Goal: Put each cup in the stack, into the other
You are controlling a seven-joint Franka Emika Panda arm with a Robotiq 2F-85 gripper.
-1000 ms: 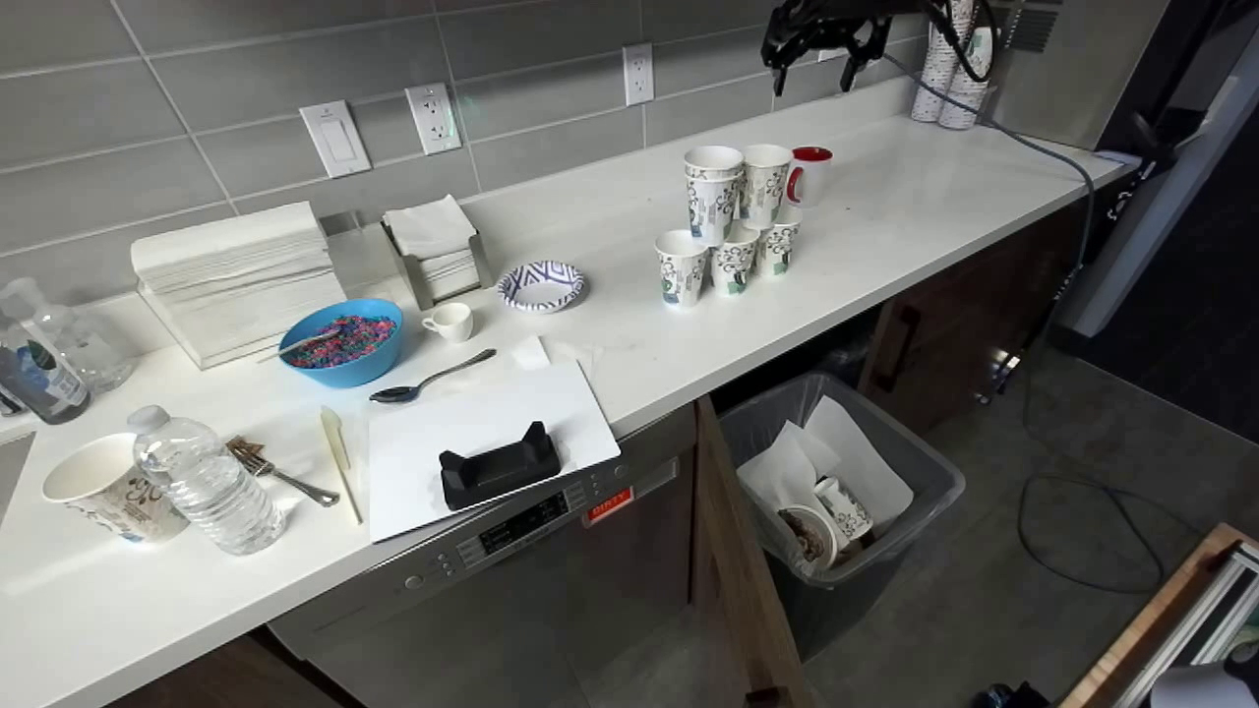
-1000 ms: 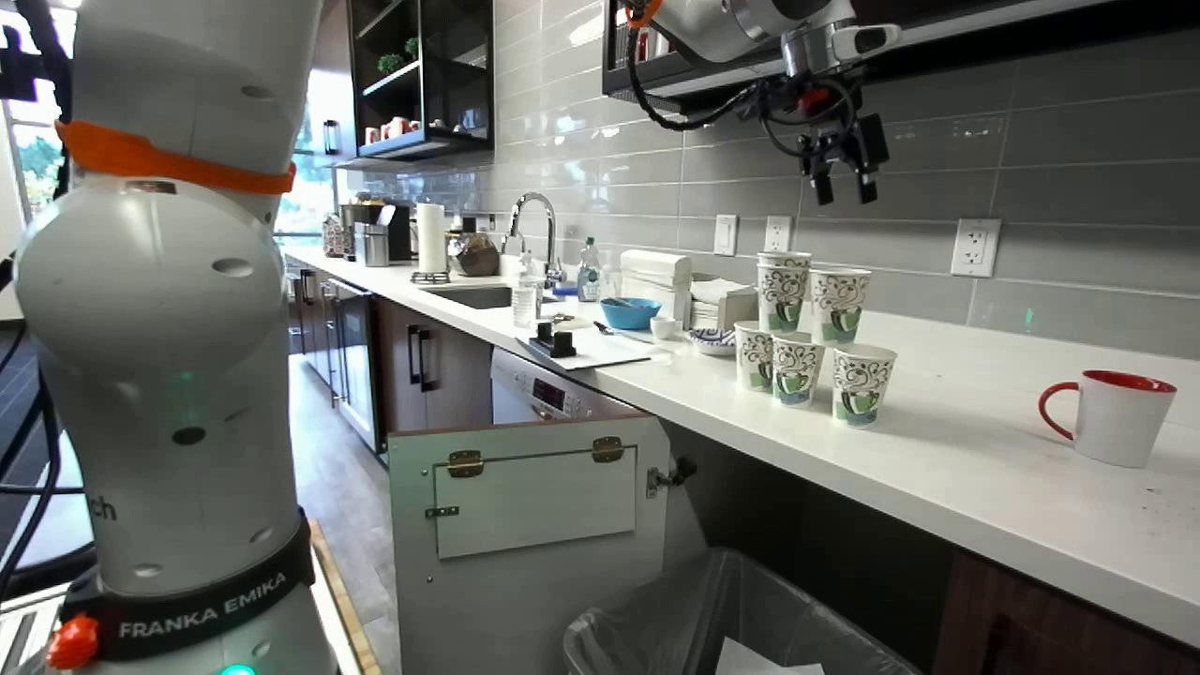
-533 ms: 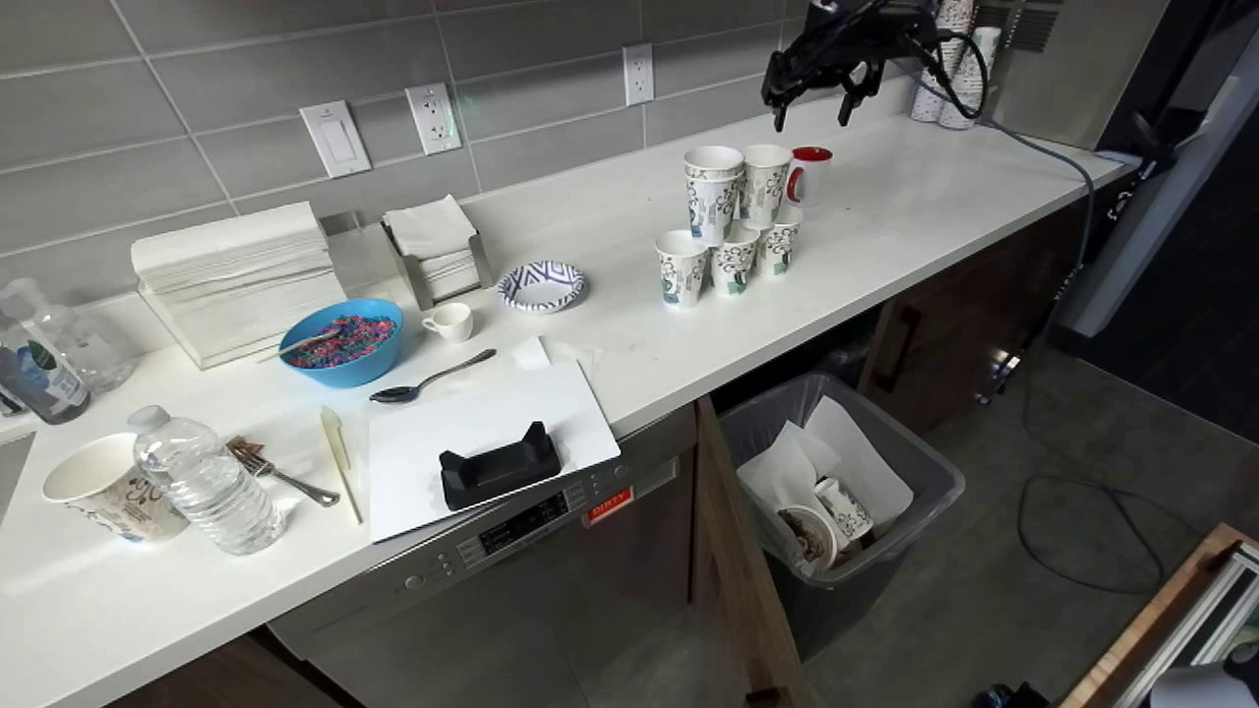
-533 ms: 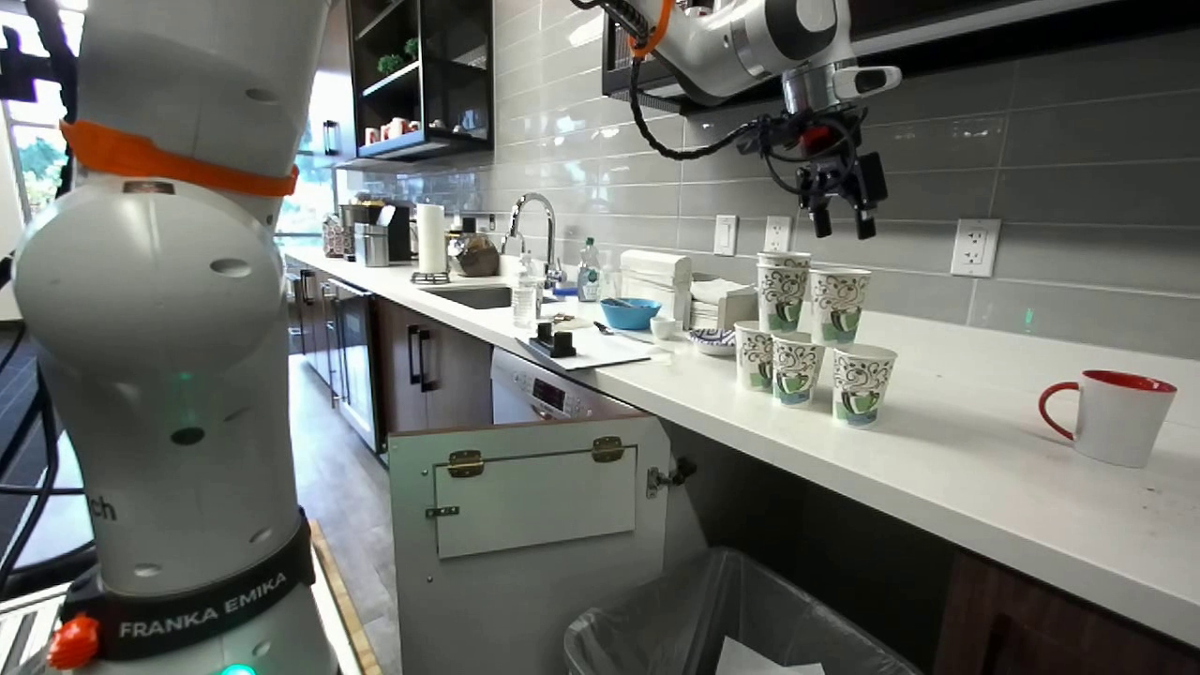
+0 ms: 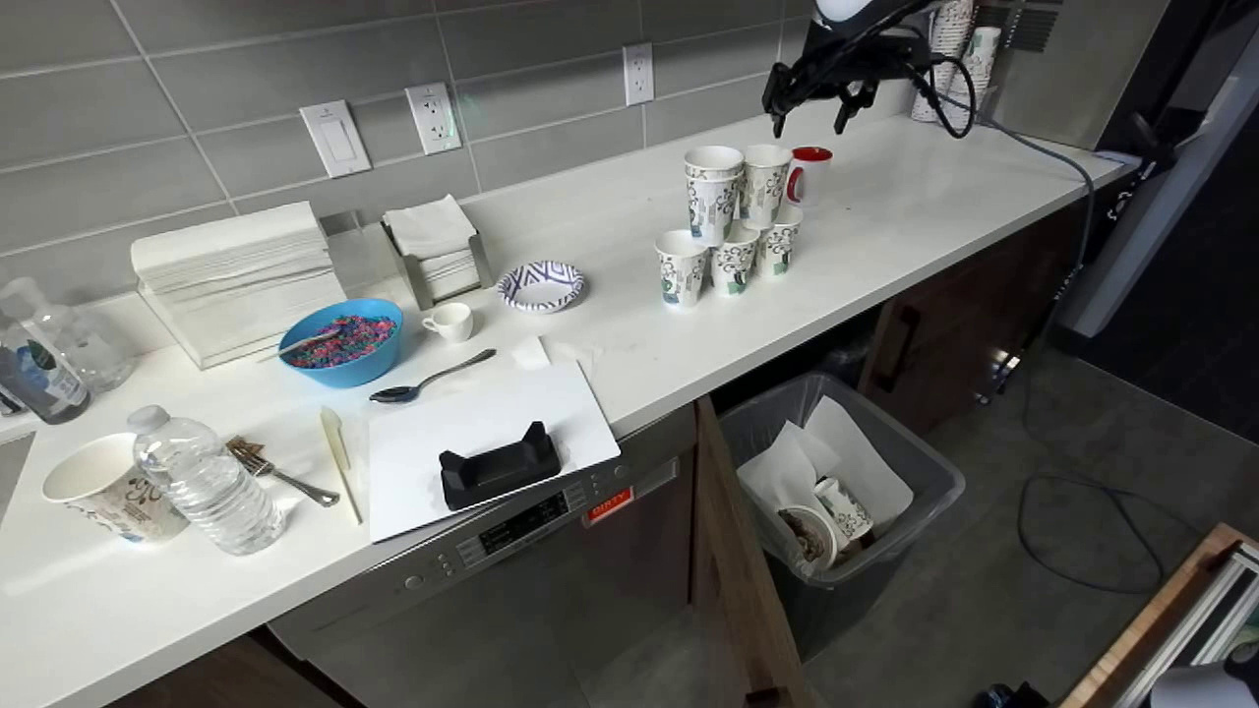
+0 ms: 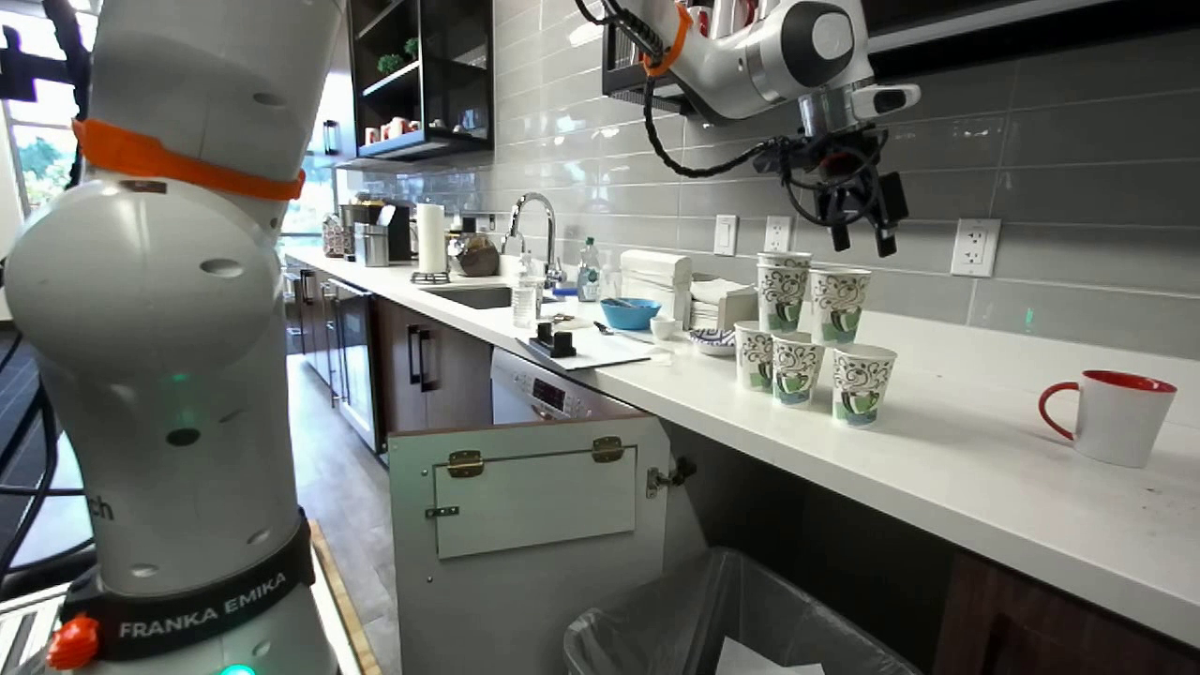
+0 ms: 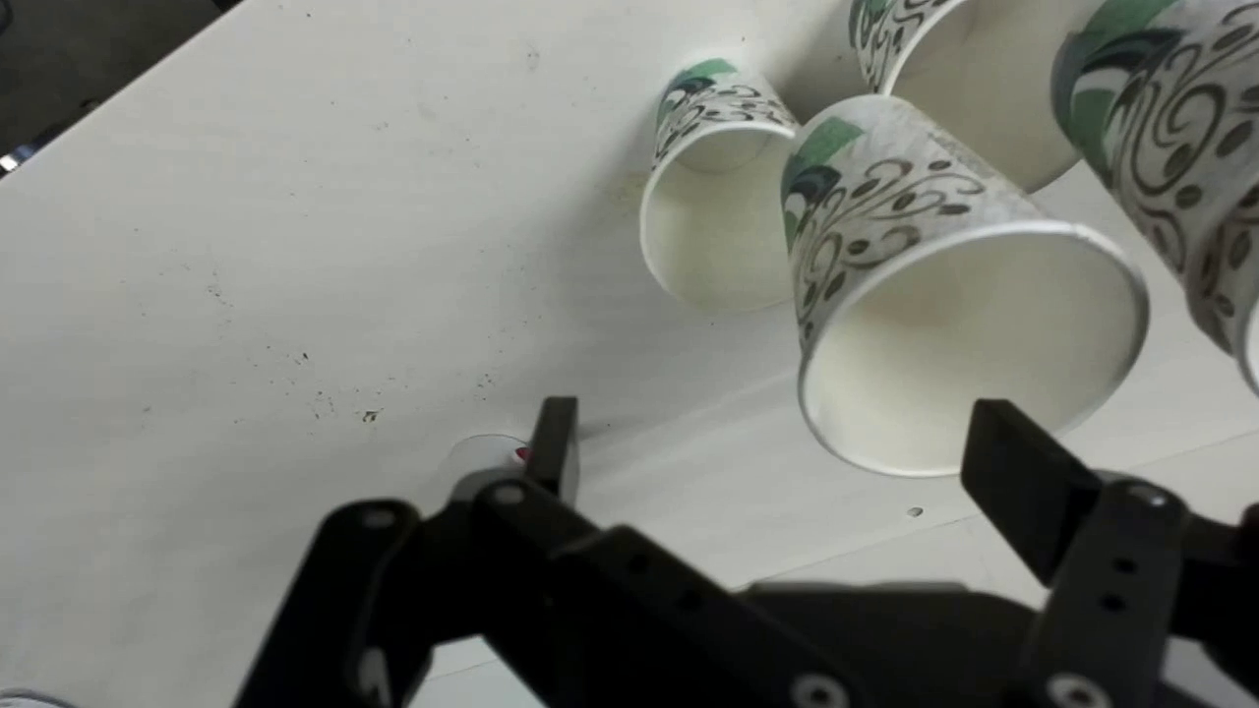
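The patterned white paper cups stand piled on the counter in both exterior views. The lower row holds three single cups, one at the front [image 5: 681,270], one in the middle [image 5: 734,264] and one at the back [image 5: 777,248]. On top stand a nested pair [image 6: 782,298] and a single upper cup [image 6: 839,307]. In the wrist view the single upper cup [image 7: 875,211] is nearest, with a lower cup [image 7: 723,103] beside it and the nested pair [image 7: 1170,138] at the right edge. My gripper [image 7: 772,428] is open and empty. It also shows in both exterior views [image 5: 809,130] [image 6: 863,246], above the cups, touching none.
A white mug with red inside [image 6: 1120,420] stands on the counter beside the cups. A patterned bowl [image 5: 541,287], a small white cup [image 5: 450,322] and a blue bowl [image 5: 379,359] stand farther along. A trash bin [image 5: 925,492] sits below the counter edge beside an open cabinet door [image 6: 525,581].
My gripper has come down towards the cups, mostly in the first half second, and has shifted slightly sideways since. It stays open. The cups have not moved.
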